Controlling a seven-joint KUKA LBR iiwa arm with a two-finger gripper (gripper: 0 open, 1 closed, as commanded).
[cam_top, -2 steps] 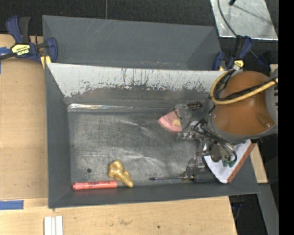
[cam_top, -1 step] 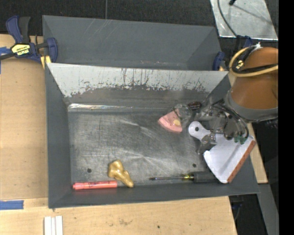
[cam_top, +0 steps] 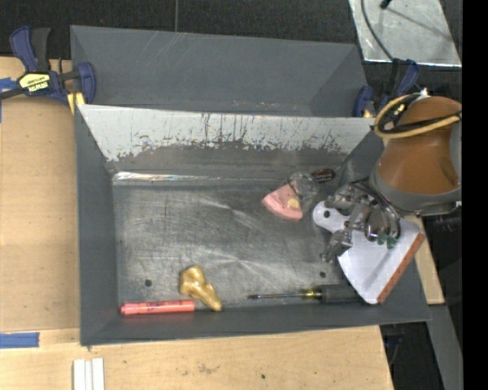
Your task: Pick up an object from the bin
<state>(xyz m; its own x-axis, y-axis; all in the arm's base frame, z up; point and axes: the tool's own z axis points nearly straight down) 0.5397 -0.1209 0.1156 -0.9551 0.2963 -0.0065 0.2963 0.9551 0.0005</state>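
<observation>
The pincer (cam_top: 346, 232) sits low at the right side of the grey metal bin (cam_top: 228, 140), hanging under the arm's orange cover (cam_top: 415, 157), which reaches in from the right. Whether the pincer is spread or pressed together I cannot tell from here; its metal parts and cables crowd into one dark cluster, and nothing can be made out pinched in it.

Directly below and to its right lies a flat white pad with a brown edge (cam_top: 378, 268), tilted against the bin's right wall in the near right corner; the pincer overlaps the pad's upper left part. Just left of the pincer is a small white rounded piece (cam_top: 327, 216), touching or nearly touching it. A little further left lies a pink lump (cam_top: 281, 204), with a clear, glassy bit (cam_top: 302, 185) against its upper right side and a small dark item (cam_top: 322, 174) behind that.

Along the near wall lies a thin black tool with a yellow band (cam_top: 305, 296), its right end close under the pad. Well apart, toward the near left corner, a gold figure (cam_top: 198, 288) rests beside a red marker (cam_top: 157, 307).
</observation>
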